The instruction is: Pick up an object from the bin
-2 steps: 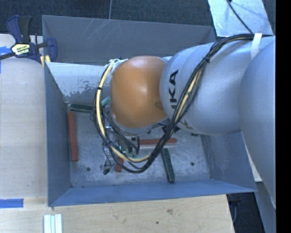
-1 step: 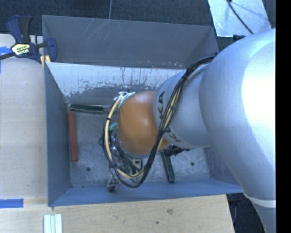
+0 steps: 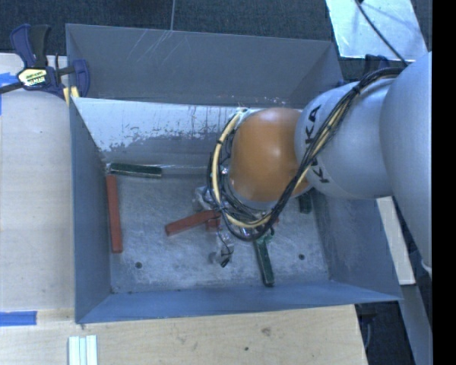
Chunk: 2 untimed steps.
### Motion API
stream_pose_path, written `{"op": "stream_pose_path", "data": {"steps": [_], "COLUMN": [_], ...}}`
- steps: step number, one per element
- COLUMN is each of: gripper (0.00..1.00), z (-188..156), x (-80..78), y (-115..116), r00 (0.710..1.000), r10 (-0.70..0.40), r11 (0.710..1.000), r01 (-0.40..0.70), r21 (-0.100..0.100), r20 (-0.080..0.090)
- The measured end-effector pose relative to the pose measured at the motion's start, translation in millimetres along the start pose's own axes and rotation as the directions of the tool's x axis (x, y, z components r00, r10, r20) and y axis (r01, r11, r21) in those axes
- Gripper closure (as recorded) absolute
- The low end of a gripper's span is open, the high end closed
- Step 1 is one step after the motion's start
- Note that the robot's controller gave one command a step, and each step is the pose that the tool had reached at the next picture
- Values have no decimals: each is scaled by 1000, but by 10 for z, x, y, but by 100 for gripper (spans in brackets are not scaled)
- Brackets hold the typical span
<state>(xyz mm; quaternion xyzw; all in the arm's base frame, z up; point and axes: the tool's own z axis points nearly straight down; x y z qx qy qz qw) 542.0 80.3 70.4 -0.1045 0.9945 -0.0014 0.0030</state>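
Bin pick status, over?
Gripper low over grey metal bin floor. Nearest: red-brown flat stick view-left, dark green stick view-right. Hold unconfirmed.

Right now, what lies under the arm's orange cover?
A red-brown stick and a dark green stick poke out from under the orange cover; their inner ends and anything else beneath are hidden.

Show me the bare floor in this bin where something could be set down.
Bare floor lies front left, between the long red-brown stick along the left wall and the red-brown piece at centre. A smaller patch lies front right, beyond the dark green stick. The centre is crowded: the end effector sits there among those pieces.
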Motion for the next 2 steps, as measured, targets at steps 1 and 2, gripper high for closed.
{"op": "stream_pose_path", "data": {"steps": [1, 2], "gripper": [100, 100], "z": [-11, -1552], "x": [-6, -406], "y": [38, 322], "r00": [1000, 992], "r10": [-1, -130], "r11": [1000, 992], "r01": [1, 130], "r21": [-4, -3], "r20": [1, 8]}}
